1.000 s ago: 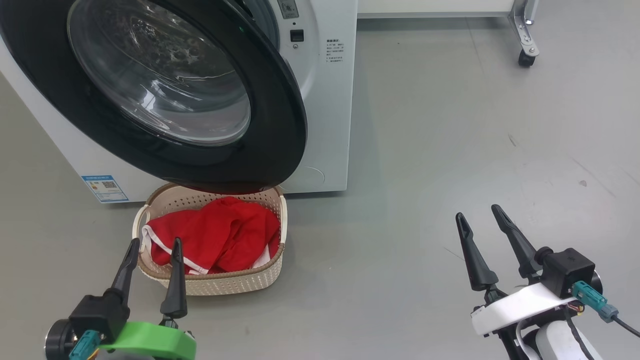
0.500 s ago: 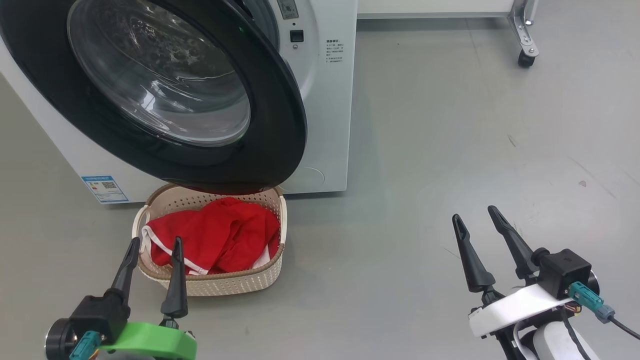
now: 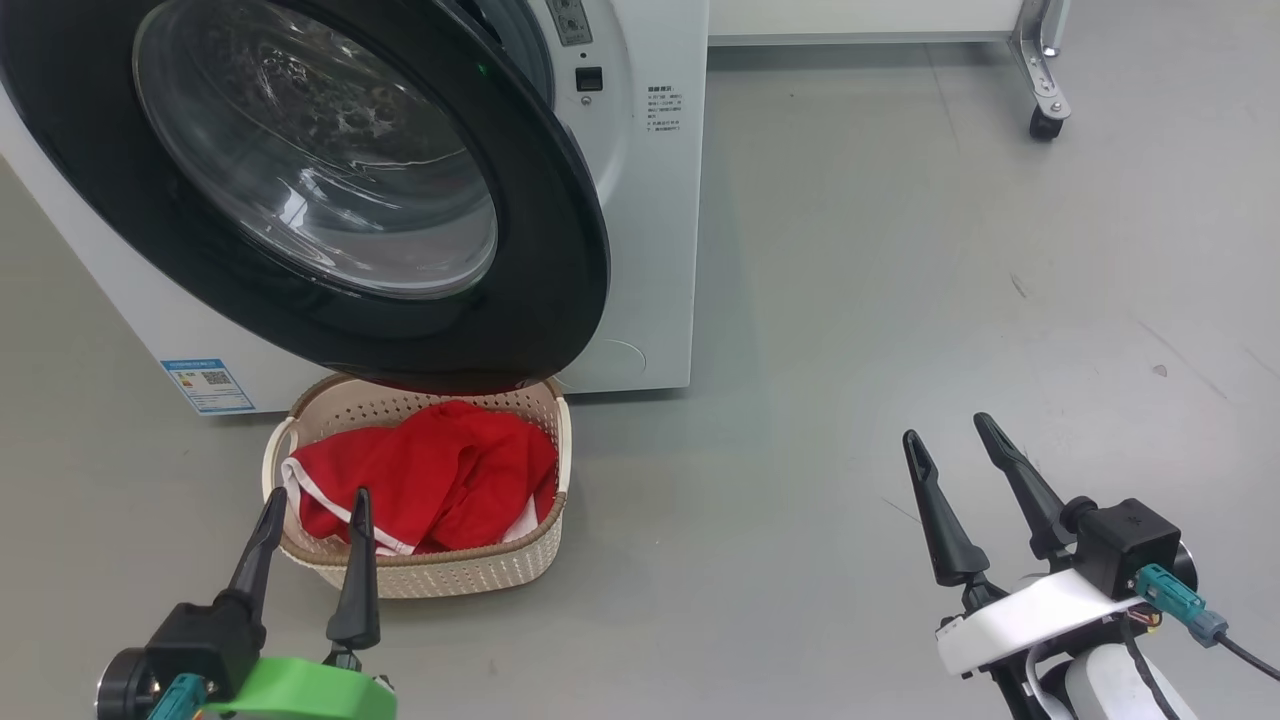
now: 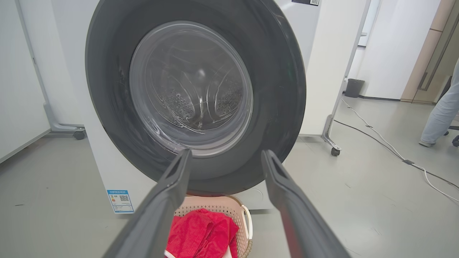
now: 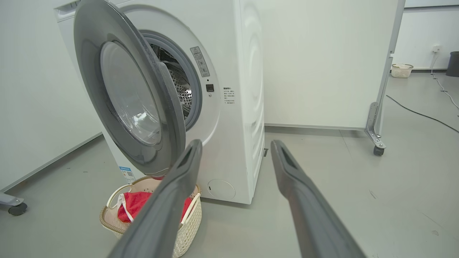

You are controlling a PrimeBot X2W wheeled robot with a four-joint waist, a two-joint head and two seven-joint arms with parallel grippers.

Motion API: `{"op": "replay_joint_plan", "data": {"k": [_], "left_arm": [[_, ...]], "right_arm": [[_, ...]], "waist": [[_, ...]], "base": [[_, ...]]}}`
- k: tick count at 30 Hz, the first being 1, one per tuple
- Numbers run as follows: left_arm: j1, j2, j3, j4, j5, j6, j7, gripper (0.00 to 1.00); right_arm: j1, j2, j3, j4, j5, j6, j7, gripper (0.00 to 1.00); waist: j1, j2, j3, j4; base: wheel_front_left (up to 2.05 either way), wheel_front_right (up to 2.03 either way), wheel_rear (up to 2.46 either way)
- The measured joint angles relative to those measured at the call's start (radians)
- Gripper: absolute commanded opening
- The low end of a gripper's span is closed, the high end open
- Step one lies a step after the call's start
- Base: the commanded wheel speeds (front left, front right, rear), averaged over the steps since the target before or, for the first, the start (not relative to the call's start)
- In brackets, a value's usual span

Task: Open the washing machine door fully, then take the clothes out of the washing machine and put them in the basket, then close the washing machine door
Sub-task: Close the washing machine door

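I see my left gripper [image 3: 320, 492] and right gripper [image 3: 945, 427] wide, empty, with red white-trimmed clothes [image 3: 430, 480] in the cream perforated basket [image 3: 470, 572].

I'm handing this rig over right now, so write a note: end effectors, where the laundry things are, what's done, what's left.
Left end effector: open, empty, by the basket's near rim.
Right end effector: open, empty, over the floor.
Red clothes lie in the basket, below the washing machine door, which stands open.
Done: door opened, clothes in basket.
Left: check the partly hidden drum, close the door.
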Motion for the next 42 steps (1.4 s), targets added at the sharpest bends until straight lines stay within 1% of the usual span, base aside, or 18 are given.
{"op": "replay_joint_plan", "data": {"k": [7,10,11,12,13,17,23,33,42], "left_arm": [[0.001,-0.007,-0.007,-0.002,0.020,-0.002,0.000,1.00],[0.001,-0.015,-0.010,-0.007,0.027,-0.009,0.000,1.00],[0.001,-0.017,-0.012,-0.010,0.028,-0.009,0.000,1.00],[0.000,-0.019,-0.015,-0.013,0.030,-0.009,0.000,1.00],[0.000,-0.021,-0.016,-0.016,0.033,-0.010,0.000,1.00],[-0.003,-0.025,-0.026,-0.027,0.043,-0.012,0.000,1.00],[-0.038,-0.038,-0.052,-0.034,0.054,-0.019,0.000,1.00],[-0.107,-0.056,-0.081,-0.047,0.060,-0.026,0.000,1.00],[-0.164,-0.062,-0.111,-0.055,0.060,-0.028,0.000,1.00]], "right_arm": [[0.000,-0.008,-0.004,-0.010,-0.001,0.000,0.000,1.00],[0.000,-0.017,0.000,-0.021,-0.010,0.000,0.000,1.00],[0.000,-0.021,0.004,-0.027,-0.013,0.000,0.000,0.93],[-0.001,-0.028,0.010,-0.036,-0.020,0.000,0.000,0.32],[-0.004,-0.033,0.011,-0.053,-0.025,0.000,0.000,0.00],[-0.055,-0.063,0.049,-0.089,-0.039,0.000,0.000,0.00],[-0.140,-0.123,0.145,-0.114,-0.063,0.000,0.000,0.00],[-0.364,-0.204,0.292,-0.140,-0.081,0.000,0.038,0.00],[-0.535,-0.269,0.355,-0.128,-0.080,0.000,0.085,0.00]], "waist": [[0.0000,0.0000,0.014,0.004],[0.0000,0.0000,0.028,0.008],[0.0000,0.0000,0.034,0.010],[0.0000,0.0000,0.041,0.012],[0.0000,0.0000,0.048,0.015],[0.0000,0.0000,0.080,0.027],[0.0000,0.0000,0.138,0.054],[0.0000,0.0000,0.240,0.127],[0.0000,0.0000,0.335,0.201]], "base": [[0.00,0.00,0.00],[0.00,0.00,0.00],[0.00,0.00,0.00],[0.00,0.00,0.00],[0.00,0.00,0.00],[0.00,0.00,0.00],[0.00,0.00,0.00],[0.00,0.00,0.00],[0.00,0.00,0.00]]}}
